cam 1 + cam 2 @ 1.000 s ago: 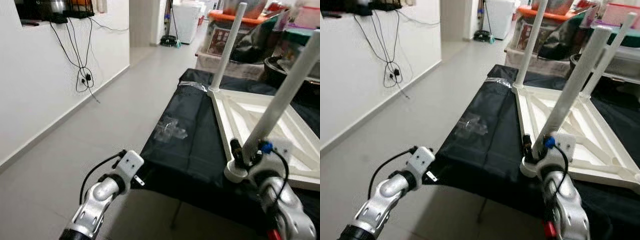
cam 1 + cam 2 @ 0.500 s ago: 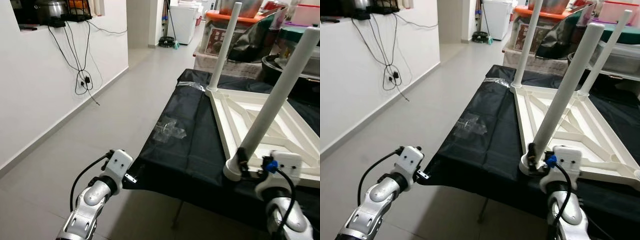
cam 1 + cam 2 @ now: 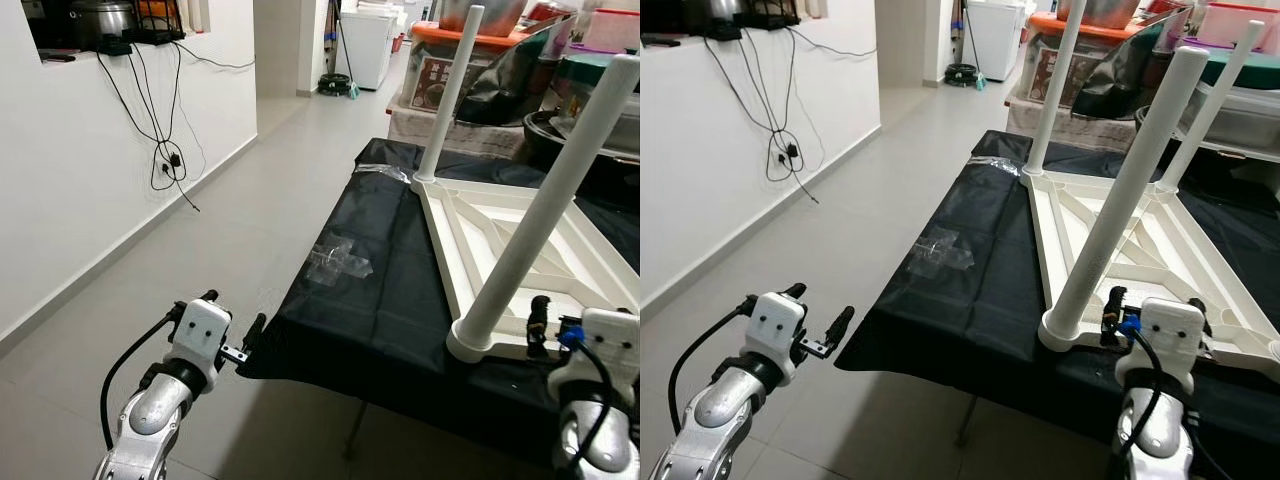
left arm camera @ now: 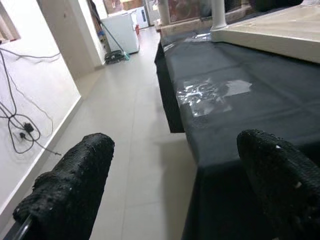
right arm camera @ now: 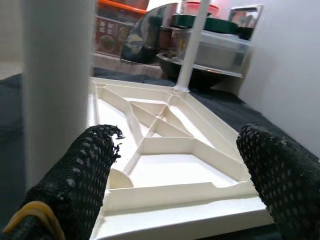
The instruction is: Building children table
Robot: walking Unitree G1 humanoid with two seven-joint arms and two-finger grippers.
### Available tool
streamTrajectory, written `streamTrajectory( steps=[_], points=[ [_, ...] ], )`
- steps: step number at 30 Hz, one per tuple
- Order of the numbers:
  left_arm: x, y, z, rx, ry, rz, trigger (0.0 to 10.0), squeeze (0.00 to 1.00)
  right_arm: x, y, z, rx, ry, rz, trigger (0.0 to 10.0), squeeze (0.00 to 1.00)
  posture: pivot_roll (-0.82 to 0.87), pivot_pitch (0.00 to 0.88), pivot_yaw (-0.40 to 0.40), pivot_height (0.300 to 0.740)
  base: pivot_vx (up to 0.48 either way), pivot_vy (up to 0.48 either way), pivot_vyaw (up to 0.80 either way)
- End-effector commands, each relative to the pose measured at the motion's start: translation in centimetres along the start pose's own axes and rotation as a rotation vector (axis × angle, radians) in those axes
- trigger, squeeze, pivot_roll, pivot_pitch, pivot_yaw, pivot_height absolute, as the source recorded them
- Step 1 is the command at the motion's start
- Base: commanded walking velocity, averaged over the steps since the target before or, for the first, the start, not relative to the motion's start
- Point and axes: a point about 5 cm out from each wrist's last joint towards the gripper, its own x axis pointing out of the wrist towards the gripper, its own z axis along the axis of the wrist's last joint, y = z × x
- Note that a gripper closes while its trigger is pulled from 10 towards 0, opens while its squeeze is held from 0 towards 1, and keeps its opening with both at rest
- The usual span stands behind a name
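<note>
White table leg [image 3: 540, 215] beside spread, empty right gripper [image 5: 175, 170]; left gripper [image 4: 170, 185] spread.

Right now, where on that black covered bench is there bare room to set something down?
The black cloth is bare between its left edge and the upturned white tabletop, apart from clear tape stuck to it midway. The right side is crowded by the tabletop and its legs.

Silver arms, white wrist blocks, black looping cables; blue fitting on right wrist; jaws black, mesh-textured.
</note>
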Motion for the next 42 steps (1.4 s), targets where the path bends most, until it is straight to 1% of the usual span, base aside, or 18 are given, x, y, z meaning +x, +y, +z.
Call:
streamTrajectory(
  steps=[1, 5, 10, 19, 23, 24, 29, 32, 34, 37, 39, 40, 42],
  points=[
    [-0.1, -0.8, 0.1, -0.002, -0.009, -0.03, 10.0, 0.0, 0.4, 0.5, -0.1, 0.018, 0.005, -0.002, 10.0, 0.0, 0.11, 0.0, -0.077, 0.74, 0.0, -0.461, 0.0],
    [0.2, -1.1, 0.2, 0.021, -0.012, -0.052, 10.0, 0.0, 1.1, 1.1, 0.0, 0.027, -0.003, -0.003, 10.0, 0.0, 0.11, 0.0, -0.078, 0.74, 0.0, -0.461, 0.0],
    [0.7, -1.1, 0.5, 0.03, -0.017, -0.067, 10.0, 0.0, 1.8, 1.9, 0.5, 0.04, -0.017, -0.001, 10.0, 0.0, 0.11, 0.0, -0.078, 0.74, 0.0, -0.461, 0.0],
    [0.7, -1.2, 0.6, 0.024, -0.02, -0.073, 10.0, 0.0, 2.3, 2.2, 0.8, 0.054, -0.03, -0.002, 10.0, 0.0, 0.11, 0.0, -0.083, 0.74, 0.0, -0.461, 0.0],
    [0.8, -1.5, 0.8, 0.007, -0.035, -0.093, 10.0, 0.0, 2.5, 2.4, 0.9, 0.061, -0.036, -0.002, 10.0, 0.0, 0.11, 0.0, -0.082, 0.74, 0.0, -0.46, 0.0],
    [0.8, -1.7, 0.9, 0.003, -0.041, -0.11, 10.0, 0.0, 2.5, 2.4, 1.0, 0.064, -0.037, -0.006, 10.0, 0.0, 0.11, 0.0, -0.082, 0.74, 0.0, -0.352, 0.0],
    [0.9, -2.0, 1.0, 0.001, -0.046, -0.132, 10.0, 0.0, 2.6, 2.5, 1.0, 0.066, -0.038, -0.01, 10.0, 0.0, 0.11, 0.0, -0.079, 0.74, 0.0, -0.318, 0.0],
    [1.1, -2.2, 0.9, 0.002, -0.042, -0.146, 10.0, 0.0, 2.8, 2.7, 1.0, 0.07, -0.04, -0.012, 10.0, 0.0, 0.1, 0.0, -0.077, 0.74, 0.0, 0.0, 0.0],
    [1.7, -1.9, 0.8, 0.004, -0.04, -0.137, 10.0, 0.0, 2.9, 2.8, 0.9, 0.075, -0.037, -0.011, 10.0, 0.0, 0.1, 0.0, -0.076, 0.74, 0.0, 0.0, 0.0],
    [2.0, -1.6, 0.7, -0.001, -0.04, -0.124, 10.0, 0.0, 2.9, 2.9, 0.8, 0.079, -0.034, -0.01, 10.0, 0.0, 0.1, 0.0, -0.076, 0.74, 0.0, 0.0, 0.0],
    [2.7, -1.2, 0.6, -0.015, -0.037, -0.097, 10.0, 0.0, 3.0, 3.0, 0.8, 0.084, -0.029, -0.008, 10.0, 0.0, 0.1, 0.0, -0.076, 0.74, 0.0, 0.0, 0.0],
    [2.7, -1.2, 0.6, -0.015, -0.037, -0.097, 10.0, 0.0, 3.0, 3.0, 0.8, 0.084, -0.029, -0.008, 10.0, 0.0, 0.1, 0.0, -0.076, 0.74, 0.0, 0.0, 0.0],
    [3.6, -1.2, 0.7, 0.0, -0.041, -0.11, 10.0, 0.0, 3.0, 3.1, 0.7, 0.088, -0.027, -0.007, 10.0, 0.0, 0.09, 0.0, -0.078, 0.74, 0.0, 0.0, 0.0]
  ],
)
